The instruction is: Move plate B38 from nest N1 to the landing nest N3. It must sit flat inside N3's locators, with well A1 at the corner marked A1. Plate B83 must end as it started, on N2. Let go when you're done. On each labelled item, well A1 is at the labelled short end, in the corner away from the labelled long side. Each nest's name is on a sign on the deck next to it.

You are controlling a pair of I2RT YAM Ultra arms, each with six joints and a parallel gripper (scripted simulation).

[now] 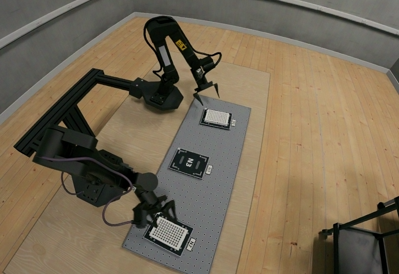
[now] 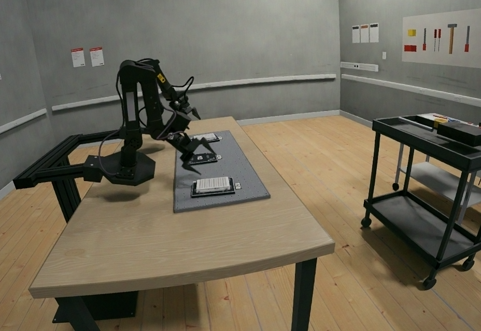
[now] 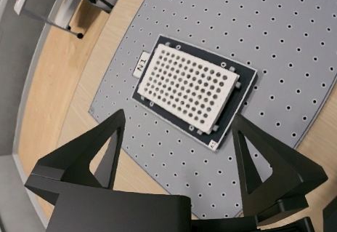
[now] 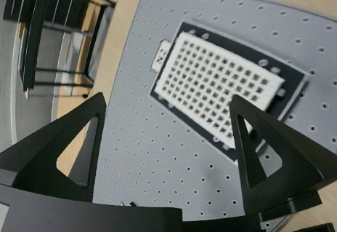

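A white well plate sits in nest N1 at the far end of the grey deck. My left gripper is open and empty, hovering above the deck edge just behind it. The left wrist view shows this plate below the open fingers, with its N1 sign. A second white plate sits in nest N2 at the near end. My right gripper is open and empty over that plate's back edge. Nest N3 lies bare between them. The plate labels are too small to read.
The two arm bases stand on the wooden table beside the deck. A black frame juts off the table's side. A black cart stands on the floor, away from the table.
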